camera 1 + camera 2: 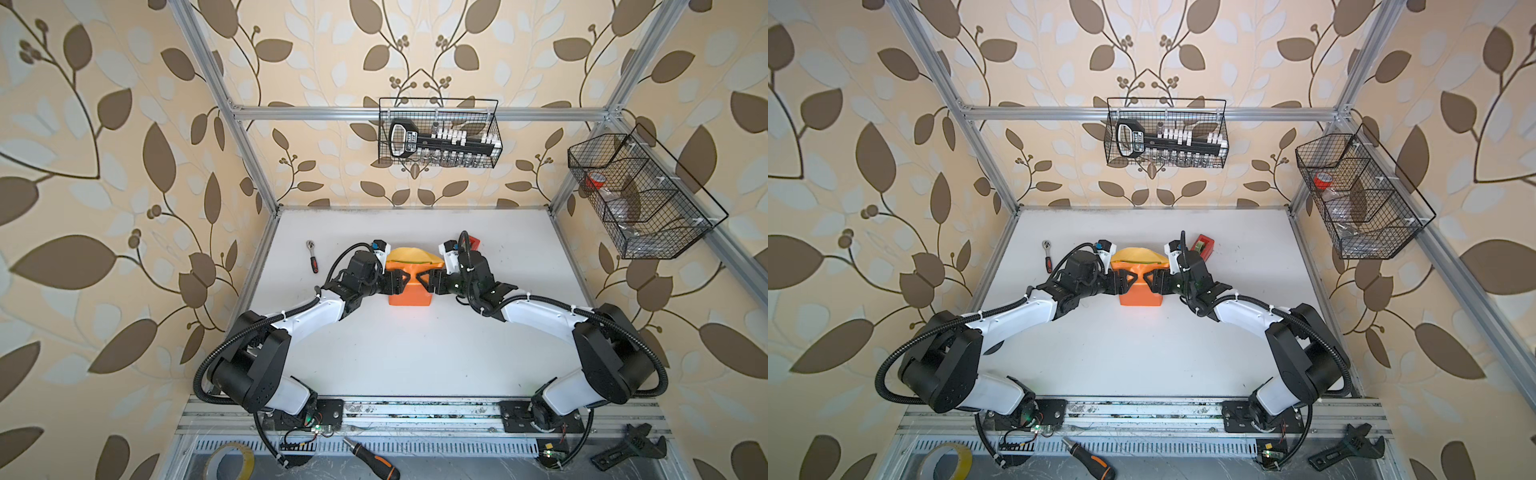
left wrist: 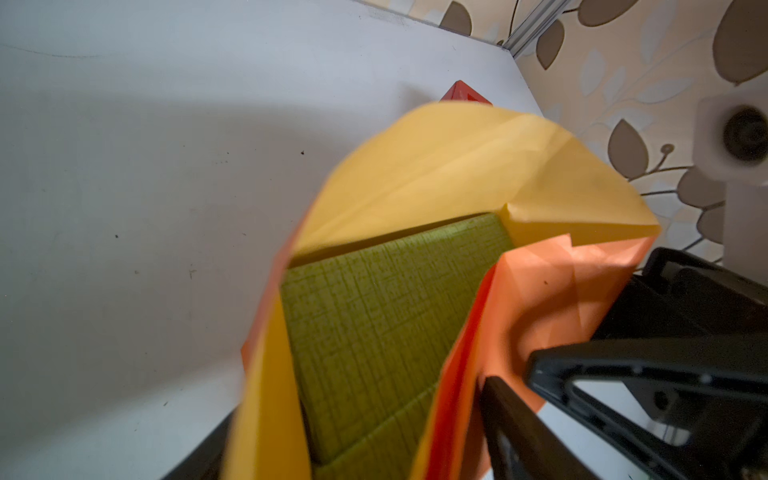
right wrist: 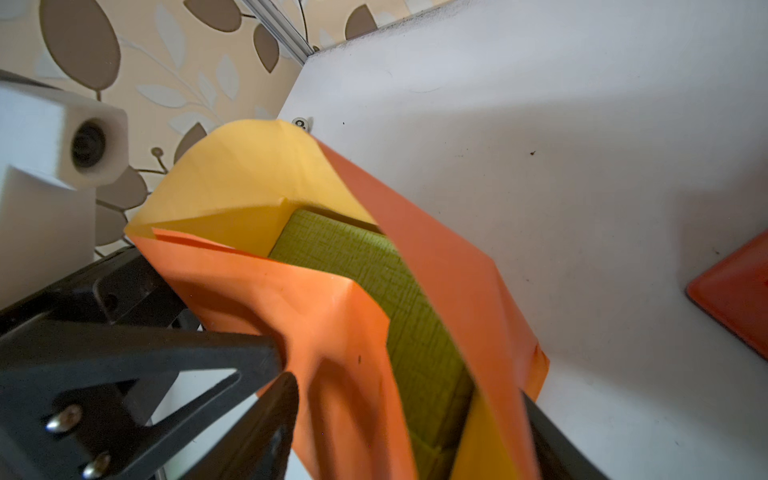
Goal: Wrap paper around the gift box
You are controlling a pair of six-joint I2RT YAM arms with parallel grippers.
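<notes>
The gift box [image 1: 409,262] is nearly all buried under the paper [image 1: 409,293] from above, just a green sliver showing at its 12 o'clock edge. Tape dispenser [image 1: 475,242] at its 1 o'clock, half behind the right arm. Left gripper [image 1: 402,281], right gripper [image 1: 422,282]: tips lost against the folds. Pinching or not, can't tell.

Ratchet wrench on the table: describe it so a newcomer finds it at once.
On the white table, look at the far left part, left of the orange paper. The ratchet wrench lies there alone: a slim tool with a chrome head and a red-and-black handle.
</notes>
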